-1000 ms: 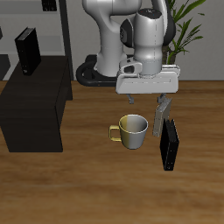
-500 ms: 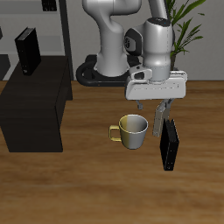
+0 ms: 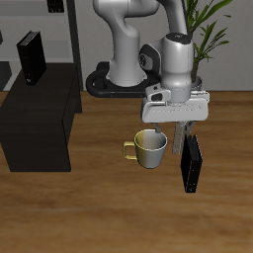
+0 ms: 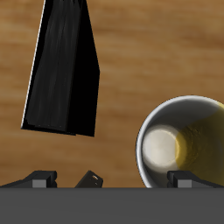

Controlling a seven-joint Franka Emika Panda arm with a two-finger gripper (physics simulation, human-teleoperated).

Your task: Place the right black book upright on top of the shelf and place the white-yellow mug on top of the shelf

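Note:
The white-yellow mug [image 3: 150,148] stands upright on the wooden table, its yellow handle turned away from the second black book. My gripper [image 3: 172,136] is open and empty, hanging just above the gap between the mug and that book. In the wrist view the gripper [image 4: 112,179] has its fingers spread, with the mug [image 4: 188,144] close by. The left black book [image 3: 32,57] stands upright on top of the shelf [image 3: 40,124], a low black cabinet.
A second black book [image 3: 191,163] stands upright on the table beside the mug; it also shows in the wrist view [image 4: 63,74]. A thin-framed rack [image 3: 61,30] and a plant [image 3: 212,30] stand at the back.
My gripper has turned about its vertical axis and come down a little towards the mug. The mug and both books have not moved.

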